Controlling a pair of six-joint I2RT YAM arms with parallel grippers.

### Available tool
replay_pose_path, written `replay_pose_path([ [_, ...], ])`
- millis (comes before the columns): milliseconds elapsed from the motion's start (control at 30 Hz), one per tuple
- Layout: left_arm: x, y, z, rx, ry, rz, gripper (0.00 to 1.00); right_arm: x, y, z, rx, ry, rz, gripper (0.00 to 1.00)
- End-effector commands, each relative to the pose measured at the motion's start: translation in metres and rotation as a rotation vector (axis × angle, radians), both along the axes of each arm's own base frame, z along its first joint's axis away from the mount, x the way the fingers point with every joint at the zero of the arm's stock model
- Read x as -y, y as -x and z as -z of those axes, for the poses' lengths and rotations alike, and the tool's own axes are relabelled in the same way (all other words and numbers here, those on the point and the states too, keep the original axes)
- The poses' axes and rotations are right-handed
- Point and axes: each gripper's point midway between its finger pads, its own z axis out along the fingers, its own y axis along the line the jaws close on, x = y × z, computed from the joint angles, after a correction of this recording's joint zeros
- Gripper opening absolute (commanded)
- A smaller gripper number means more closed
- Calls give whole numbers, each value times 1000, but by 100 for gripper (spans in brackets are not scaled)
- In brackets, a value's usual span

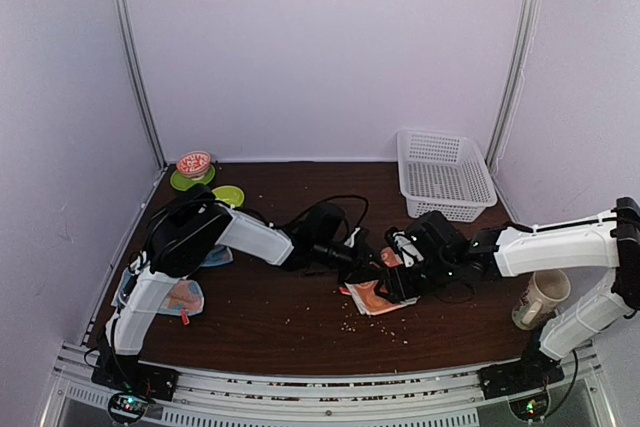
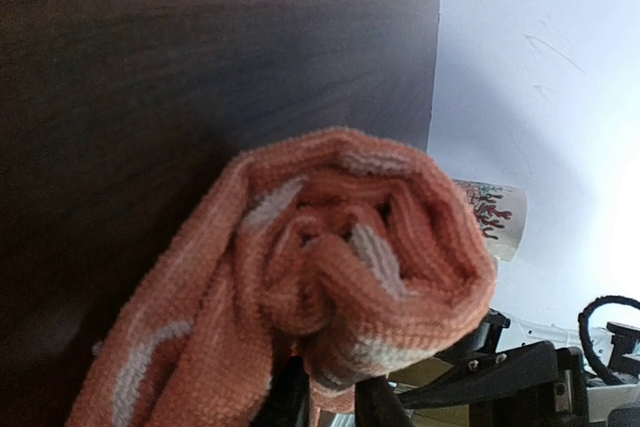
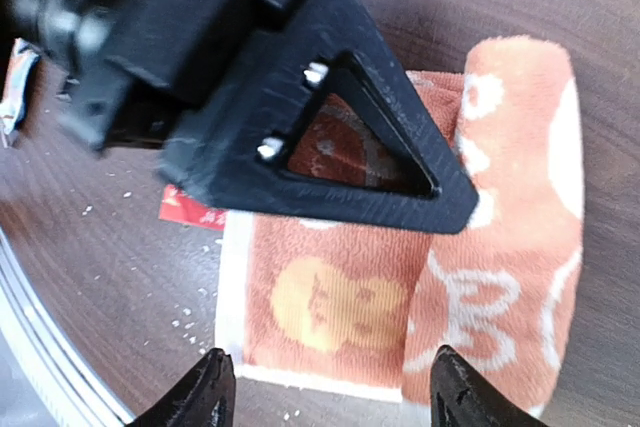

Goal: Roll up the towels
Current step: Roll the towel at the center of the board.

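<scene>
At the near middle of the worktop [image 1: 270,332], among scattered crumbs [image 1: 378,325], lies the orange towel [image 3: 400,297]. Part of it is flat and part is wound into a roll along one side. The right tool [image 3: 335,402] hangs over its edge with fingers spread wide, one tip outside the flat part and the other above the roll.

The left tool [image 1: 365,269] reaches in from the opposite side. One black triangular finger [image 3: 240,117] sits above the flat cloth just beside the roll. In its wrist view the rolled end takes up the lower middle and hides the tips, which appear pinched narrowly on the cloth.

A red packet [image 3: 190,209] pokes out from under the towel.

The light-blue towel [image 1: 190,292] lies crumpled at the left edge under the left arm, well apart from both tools. A printed cup [image 1: 540,299] stands at the right edge.

Farther back are two green saucers [image 1: 228,195], one carrying a pinkish bowl [image 1: 194,162], and a white basket [image 1: 445,177].
</scene>
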Motion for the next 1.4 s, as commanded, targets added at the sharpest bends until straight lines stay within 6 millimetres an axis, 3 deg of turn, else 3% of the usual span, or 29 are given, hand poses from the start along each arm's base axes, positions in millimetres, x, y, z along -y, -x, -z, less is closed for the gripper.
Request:
replay_pose_path([
  [0, -5, -15, 14, 2, -34, -41, 17, 15, -7, -16, 40, 38, 29, 67],
  [267, -5, -14, 15, 0, -36, -33, 17, 76, -40, -8, 63, 88, 350, 60],
  [733, -9, -10, 19, -13, -60, -27, 16, 56, -40, 36, -133, -26, 262, 58],
  [867, -9, -10, 14, -1, -60, -23, 16, 54, -34, 45, -166, -8, 222, 48],
  [1133, -20, -3, 1, 31, -85, -3, 17, 68, -29, 53, -163, 121, 197, 16],
  [1367, -31, 4, -41, 123, -49, 10, 17, 74, -27, 58, -136, 210, 193, 12],
])
